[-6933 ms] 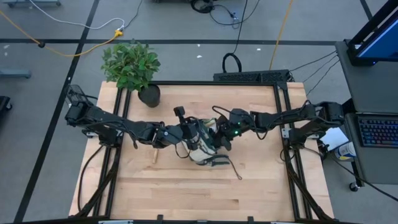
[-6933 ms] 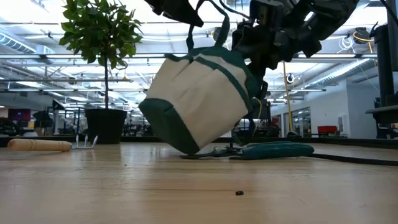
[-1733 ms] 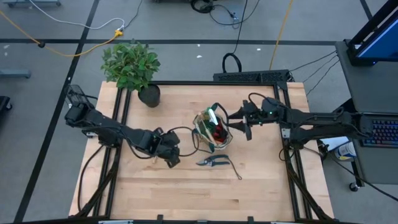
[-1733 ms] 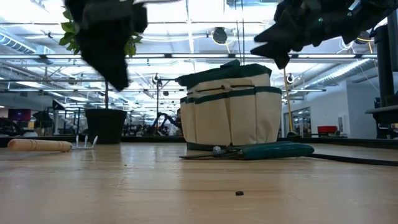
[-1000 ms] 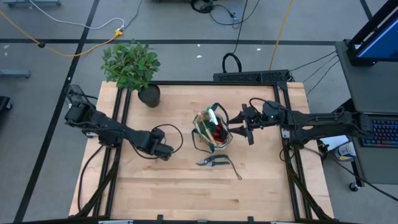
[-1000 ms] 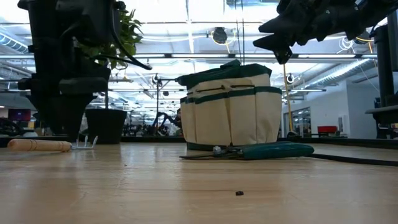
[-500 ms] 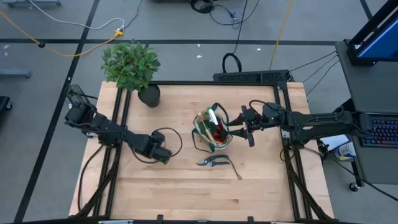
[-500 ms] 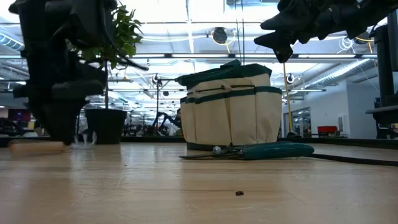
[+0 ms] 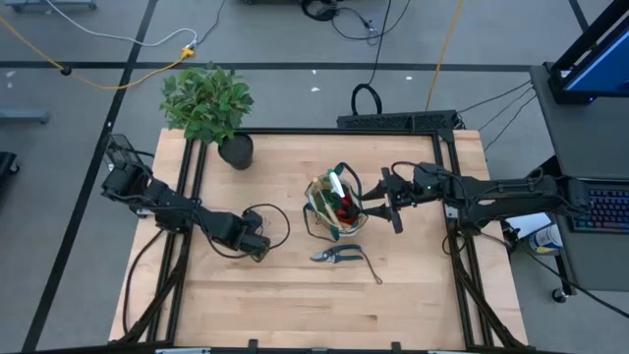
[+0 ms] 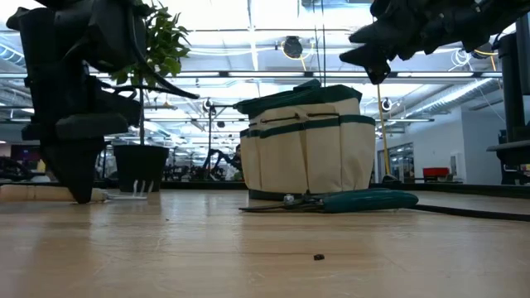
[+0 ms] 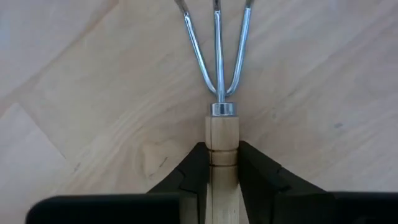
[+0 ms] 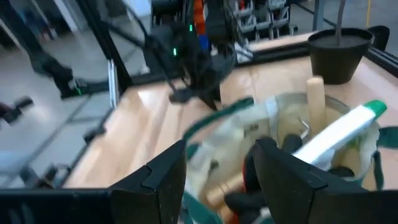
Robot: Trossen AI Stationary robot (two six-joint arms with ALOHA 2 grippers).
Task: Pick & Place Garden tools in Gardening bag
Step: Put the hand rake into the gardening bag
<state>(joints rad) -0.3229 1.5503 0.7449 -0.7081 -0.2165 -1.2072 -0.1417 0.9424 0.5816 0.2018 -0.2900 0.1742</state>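
Two fingers of the left gripper [image 11: 222,177] now clamping the fork [image 11: 217,93] (previously spread).

We see two dark, matte-black jointed arms mounted on black metal rails at either side of the bench [image 9: 295,305], each built of chunky rounded segments. A thin black cable loops out in a ring beside the left arm's wrist [image 9: 263,221], and more cabling trails from the right arm's base. Near the right arm's wrist a small green light glows. The left gripper [image 11: 222,171] carries two black fingers [image 11: 193,171] with angular, wedge-shaped tips and flat inner faces. The right gripper [image 12: 214,168] shows the same glossy black fingers [image 12: 165,174], broad at the base and tapering forward.
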